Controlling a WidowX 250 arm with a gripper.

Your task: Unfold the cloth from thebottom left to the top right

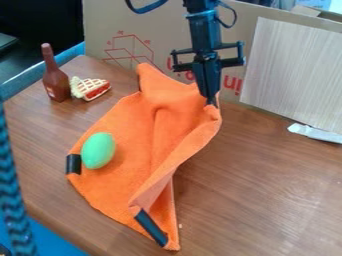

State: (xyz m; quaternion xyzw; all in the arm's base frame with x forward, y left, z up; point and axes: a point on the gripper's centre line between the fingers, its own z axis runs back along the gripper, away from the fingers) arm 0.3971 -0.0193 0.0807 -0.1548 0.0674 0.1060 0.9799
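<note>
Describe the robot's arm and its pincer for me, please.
The arm is black and slender, built from stacked segments. A dark cable loops out on the picture's left, another on its right. Dark side brackets jut out above the pincer, which is black, long and narrow, tapering downward.

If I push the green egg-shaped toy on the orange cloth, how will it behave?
The green toy will probably roll, as its sides are rounded, perhaps in a curve, being longer than wide. The orange cloth has raised folds that may slow it.
</note>
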